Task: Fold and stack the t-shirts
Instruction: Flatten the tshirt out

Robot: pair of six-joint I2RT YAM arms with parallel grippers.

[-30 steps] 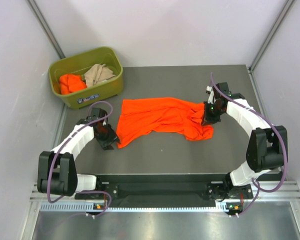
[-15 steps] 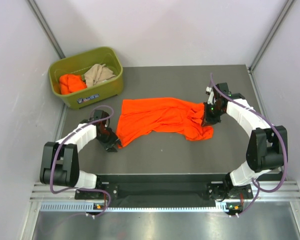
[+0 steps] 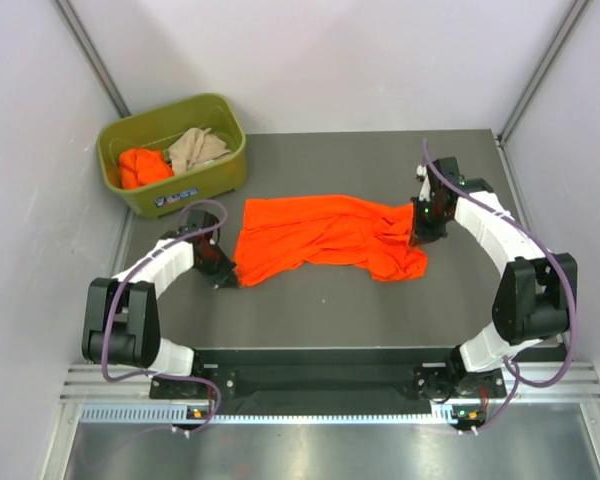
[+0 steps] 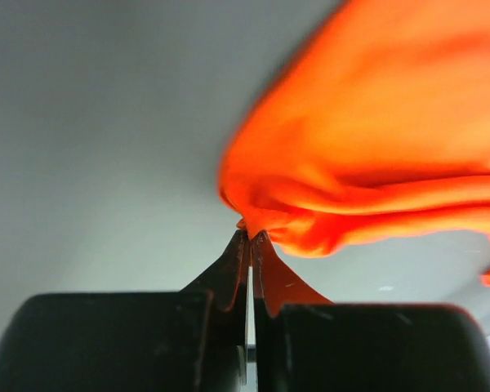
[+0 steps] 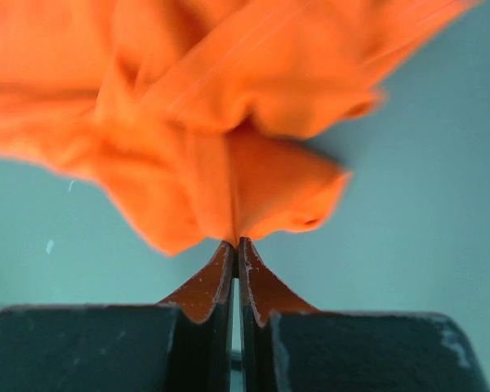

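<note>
Orange cotton covers the middle of the work area. The spread orange t-shirt [image 3: 320, 235] lies on the dark grey table [image 3: 360, 160], stretched roughly left to right. It is rumpled and unfolded, and its right end is bunched into folds.

Left claw [image 3: 226, 274]: it sits at the lower-left corner of the spread orange t-shirt. In the left wrist view, the left claw [image 4: 250, 237] has its jaws pressed together, with a pinch of the spread orange t-shirt [image 4: 376, 147] caught between the tips. The cloth rises from the pinch point and fans out toward the upper right of that view, where the picture is blurred.

Right claw [image 3: 417, 230]: it sits at the right end of the same garment, where the fabric is bunched. In the right wrist view, the right claw [image 5: 236, 243] has its jaws closed to a thin line and grips a fold of the spread orange t-shirt [image 5: 188, 98] at the tips. The fabric gathers above the tips, and the table surface shows on both sides.

Both arms reach inward from their bases at the near edge, with the garment between the two claws.

An olive-green bin [image 3: 230, 150] stands at the far left corner of the table, apart from the spread garment. It holds a second orange t-shirt [image 3: 142, 165] on its left side. A beige-tan t-shirt [image 3: 198, 148] lies just beside that one, to the right. Both are crumpled.
</note>
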